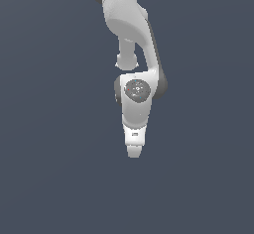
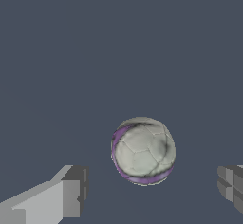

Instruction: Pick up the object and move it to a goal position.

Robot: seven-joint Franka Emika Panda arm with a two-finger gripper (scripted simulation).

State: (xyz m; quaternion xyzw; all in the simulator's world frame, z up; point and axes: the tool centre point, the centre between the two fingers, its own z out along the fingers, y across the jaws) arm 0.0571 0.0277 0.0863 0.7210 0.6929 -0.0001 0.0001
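In the wrist view the object, a pale cream-grey ball (image 2: 143,151) with purplish markings, lies on the dark grey floor between my two fingers. My gripper (image 2: 154,192) is open, with one fingertip (image 2: 73,192) on one side of the ball and the other fingertip (image 2: 232,190) on the other side, both apart from it. In the exterior view the white arm reaches down and my gripper (image 1: 133,151) points at the floor. The ball is hidden behind the hand in that view.
A plain dark grey floor (image 1: 49,178) fills both views. Nothing else shows on it.
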